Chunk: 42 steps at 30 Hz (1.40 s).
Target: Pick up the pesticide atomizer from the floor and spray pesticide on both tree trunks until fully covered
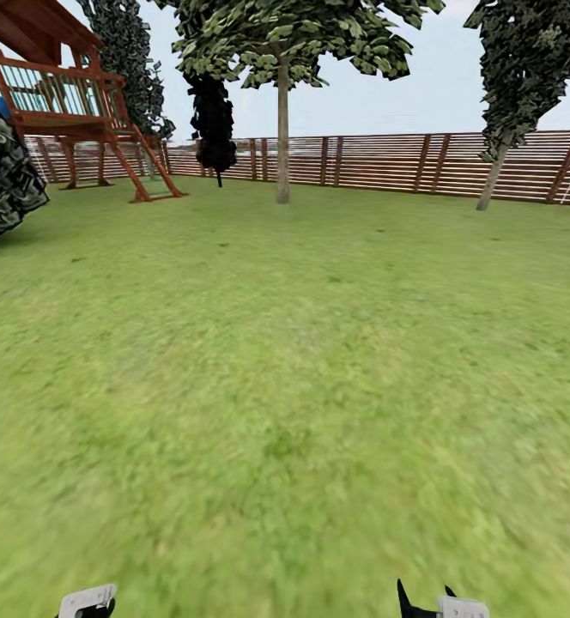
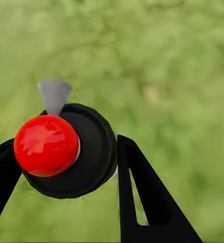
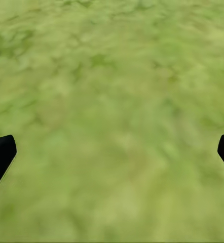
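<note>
Pesticide atomizer [image 2: 66, 152], seen from its top with a red knob and black round body plus a grey nozzle tab, sat between the two black fingers [image 2: 147, 197] of the left end effector [image 2: 66, 167], which was clamped on it above blurred grass. In the head view the left end effector [image 1: 87, 602] showed at the bottom edge, the right end effector [image 1: 435, 605] beside it further right. The right wrist view showed that end effector [image 3: 112, 152] spread wide and holding nothing, its fingertips [image 3: 0, 154] at opposite edges over bare lawn.

Ahead, across open lawn [image 1: 285, 386], one tree [image 1: 282, 51] stood with its trunk [image 1: 282, 146] near the fence [image 1: 388, 161]. A second tree [image 1: 525, 60] leaned at far right, its trunk [image 1: 491, 184] against the fence line. A dark conifer [image 1: 213, 120] stood just left of the middle tree. A wooden play structure [image 1: 70, 103] rose at far left, with a rounded leafy shrub [image 1: 2, 176] at the picture's left edge. Nothing lay on the grass between the robot and the trunks.
</note>
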Available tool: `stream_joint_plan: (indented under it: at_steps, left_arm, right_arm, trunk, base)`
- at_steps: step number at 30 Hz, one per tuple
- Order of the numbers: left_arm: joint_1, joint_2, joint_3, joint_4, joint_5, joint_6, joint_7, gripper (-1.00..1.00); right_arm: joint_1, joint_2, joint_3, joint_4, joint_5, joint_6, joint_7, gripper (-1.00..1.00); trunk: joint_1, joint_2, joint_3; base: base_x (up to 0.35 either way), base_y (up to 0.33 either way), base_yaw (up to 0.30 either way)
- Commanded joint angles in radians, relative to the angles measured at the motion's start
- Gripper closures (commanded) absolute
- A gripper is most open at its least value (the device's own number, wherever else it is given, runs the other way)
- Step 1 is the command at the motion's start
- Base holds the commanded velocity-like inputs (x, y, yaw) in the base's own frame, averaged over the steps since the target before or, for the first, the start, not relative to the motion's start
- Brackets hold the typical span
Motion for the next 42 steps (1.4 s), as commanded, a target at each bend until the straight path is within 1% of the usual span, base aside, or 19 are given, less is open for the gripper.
stream_joint_plan:
  at_steps: [1,42]
  left_arm:
    - [-0.001,0.0,0.009,0.001,-0.007,-0.003,-0.006,1.0]
    - [-0.001,0.0,0.009,0.001,-0.007,-0.003,-0.006,1.0]
  right_arm:
    - [-0.001,0.0,-0.008,0.001,-0.001,-0.003,0.01,-1.0]
    - [-0.001,0.0,-0.008,0.001,-0.001,-0.003,0.009,-1.0]
  trunk:
    - [0.0,0.0,-0.001]
    - [0.0,0.0,-0.001]
  base:
    - [0.34,0.0,0.0]
    - [0.34,0.0,0.0]
